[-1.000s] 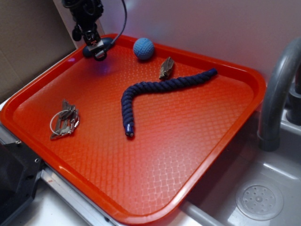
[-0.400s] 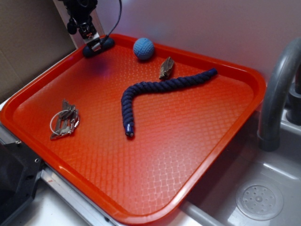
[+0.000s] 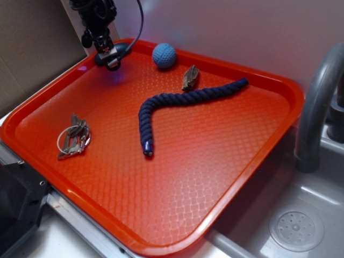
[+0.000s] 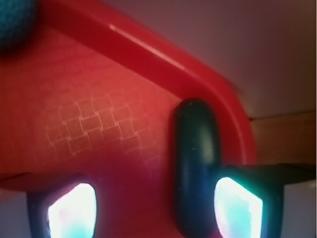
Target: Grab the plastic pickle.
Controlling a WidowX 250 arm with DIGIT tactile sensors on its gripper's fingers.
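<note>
Gripper (image 3: 111,59) lowered again, jaws straddling plastic pickle (image 4: 194,163).

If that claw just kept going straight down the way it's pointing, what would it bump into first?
Probably the plastic pickle: it lies by the gripper's right-hand finger in the wrist view, against the orange tray's rim. Depth is unclear.

the exterior view is evenly lit and fairly sharp, with soft light from above. a pale sheen lies across the near middle of the red tray (image 3: 177,177), and a faint bluish glow sits on its far left corner. shadows are short and soft. the wrist view is dim and blurred all over; the plastic pickle (image 4: 194,163) is soft-edged, and two fingertips (image 4: 73,210) glare white-cyan, blown out.
</note>
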